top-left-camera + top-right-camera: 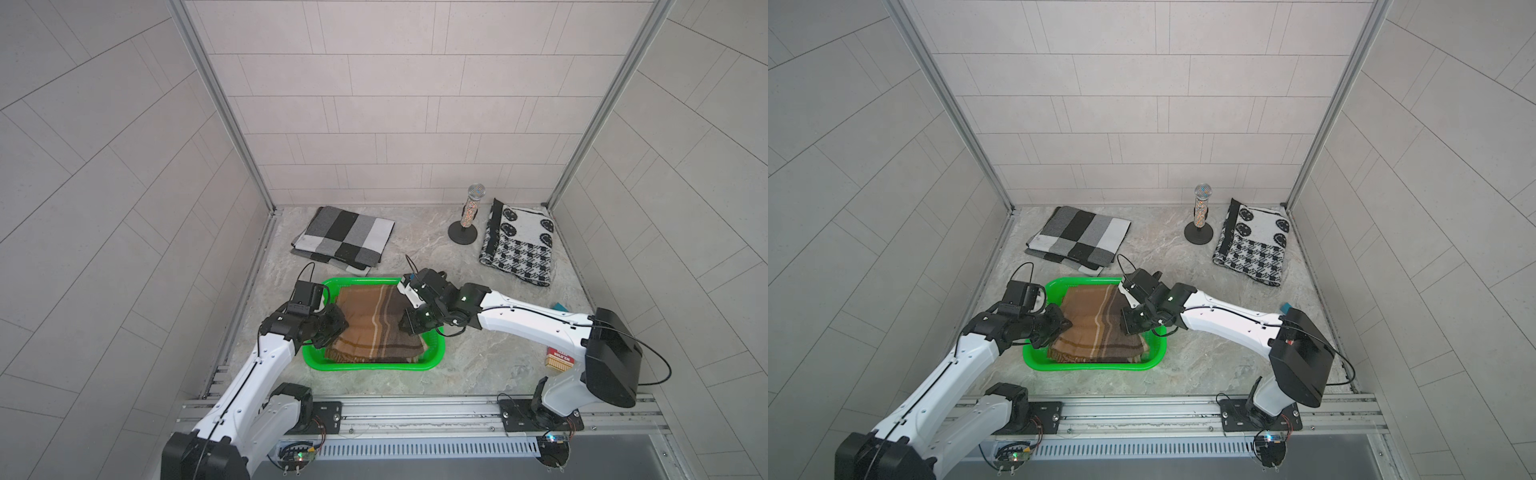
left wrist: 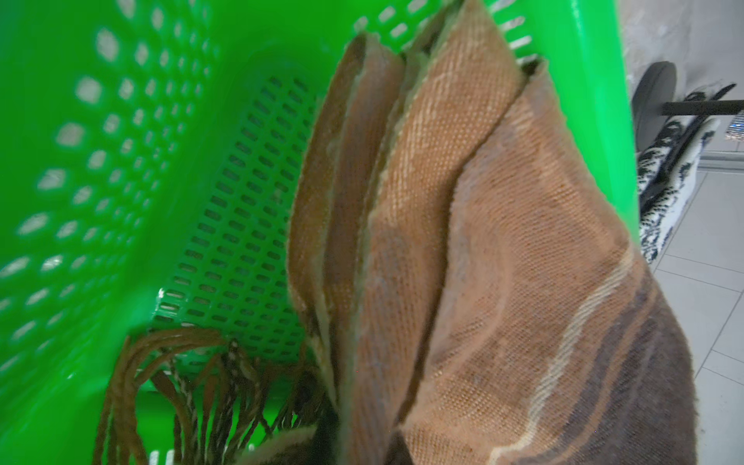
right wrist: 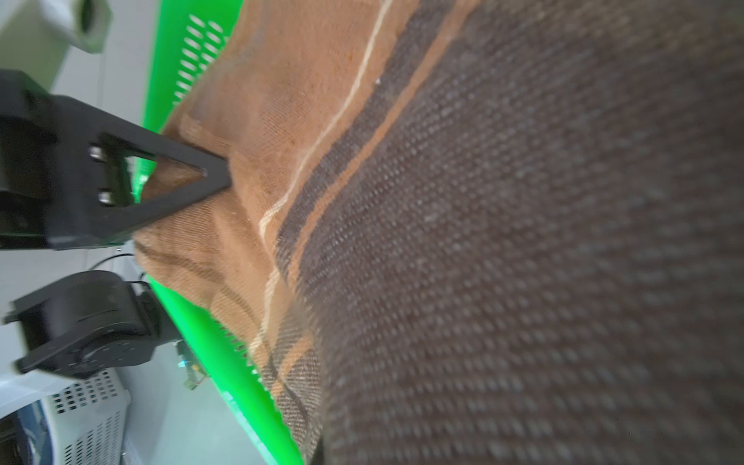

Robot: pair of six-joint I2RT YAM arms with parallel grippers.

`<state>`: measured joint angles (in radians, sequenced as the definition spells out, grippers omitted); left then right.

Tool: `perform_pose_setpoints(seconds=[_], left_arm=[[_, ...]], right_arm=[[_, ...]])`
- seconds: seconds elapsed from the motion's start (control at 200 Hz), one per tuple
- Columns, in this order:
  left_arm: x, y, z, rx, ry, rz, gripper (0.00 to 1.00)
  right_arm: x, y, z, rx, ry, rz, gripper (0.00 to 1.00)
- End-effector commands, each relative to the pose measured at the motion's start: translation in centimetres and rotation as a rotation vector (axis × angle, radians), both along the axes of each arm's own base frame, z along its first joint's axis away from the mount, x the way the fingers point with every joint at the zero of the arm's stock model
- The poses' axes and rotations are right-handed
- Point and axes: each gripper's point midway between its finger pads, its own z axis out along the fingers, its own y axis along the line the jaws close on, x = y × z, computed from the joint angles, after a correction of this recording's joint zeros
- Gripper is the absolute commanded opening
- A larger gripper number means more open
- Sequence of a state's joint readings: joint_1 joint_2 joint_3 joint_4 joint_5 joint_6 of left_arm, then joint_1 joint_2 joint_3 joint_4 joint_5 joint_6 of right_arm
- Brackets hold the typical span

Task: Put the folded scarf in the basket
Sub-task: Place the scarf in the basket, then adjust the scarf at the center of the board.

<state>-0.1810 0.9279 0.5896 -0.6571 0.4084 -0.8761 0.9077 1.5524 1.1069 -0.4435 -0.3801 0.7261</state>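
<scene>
Both top views show left claw and right claw clamped on opposite edges of the brown plaid woven scarf, probably light and floppy, over the green perforated plastic basket.

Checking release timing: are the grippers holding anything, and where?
The brown scarf: left gripper pinches one side edge, right gripper the opposite edge, inside the basket.

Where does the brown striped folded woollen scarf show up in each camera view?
In a top view: brown striped folded woollen scarf lower centre, inside the bright green perforated plastic basket.
In a top view: same spot, shifted slightly left.
Left wrist: fills the right half.
Right wrist: fills most of the picture.
Shared landmark: the green basket.
</scene>
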Motion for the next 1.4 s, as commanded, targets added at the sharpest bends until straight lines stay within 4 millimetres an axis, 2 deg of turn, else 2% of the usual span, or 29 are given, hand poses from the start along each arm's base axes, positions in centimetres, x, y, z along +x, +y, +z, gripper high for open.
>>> perform_pose_setpoints(seconds=[0.0,0.185,0.34,0.385,0.415,0.495,0.55,0.625,0.7,0.8,0.901,0.981,1.041,1.176,1.271,1.396], left_arm=[[0.7,2.6,-1.3,0.125,0.002,0.095,0.00],[0.5,3.2,-1.9,0.166,0.013,0.103,0.00],[0.1,3.5,-2.9,0.189,0.036,0.096,0.00],[-0.1,3.7,-3.0,0.196,0.043,0.099,0.05],[-0.2,3.8,-3.0,0.201,0.045,0.102,0.11],[-0.2,4.4,-2.5,0.224,0.032,0.128,0.26],[-0.2,4.9,-1.9,0.242,0.018,0.151,0.36],[-0.2,5.6,-0.8,0.269,-0.008,0.183,0.41],[-0.1,6.3,0.6,0.294,-0.039,0.213,0.42],[0.3,6.5,2.3,0.291,-0.084,0.228,0.41],[1.3,5.5,3.5,0.257,-0.108,0.198,0.37],[2.1,4.3,4.3,0.233,-0.122,0.149,0.35],[2.8,3.6,5.1,0.237,-0.135,0.111,0.35],[4.4,3.3,7.0,0.256,-0.176,0.079,0.36],[5.9,3.6,8.4,0.302,-0.197,0.052,0.39],[8.8,4.3,9.3,0.307,-0.195,0.036,0.41]], right_arm=[[-0.5,-2.3,-3.0,-0.123,0.047,-0.031,0.00],[-0.2,-2.5,-5.2,-0.178,0.075,-0.039,0.00],[0.0,-2.5,-6.1,-0.196,0.078,-0.046,0.00],[0.0,-2.6,-6.1,-0.199,0.078,-0.051,0.00],[0.0,-2.8,-6.2,-0.205,0.077,-0.057,0.07],[0.1,-3.4,-5.6,-0.225,0.053,-0.073,0.36],[0.3,-4.0,-5.0,-0.237,0.029,-0.092,0.51],[0.6,-4.9,-3.5,-0.245,-0.011,-0.119,0.61],[0.9,-5.9,-1.9,-0.253,-0.059,-0.149,0.63],[1.2,-6.8,0.2,-0.241,-0.106,-0.178,0.63],[1.6,-6.9,1.7,-0.220,-0.132,-0.198,0.61],[1.8,-6.7,2.2,-0.209,-0.140,-0.204,0.51],[2.0,-6.5,2.2,-0.206,-0.142,-0.205,0.38],[2.5,-6.6,2.6,-0.186,-0.149,-0.221,0.15],[3.4,-7.0,3.7,-0.158,-0.173,-0.247,0.09],[5.1,-7.8,4.7,-0.131,-0.190,-0.280,0.09]])
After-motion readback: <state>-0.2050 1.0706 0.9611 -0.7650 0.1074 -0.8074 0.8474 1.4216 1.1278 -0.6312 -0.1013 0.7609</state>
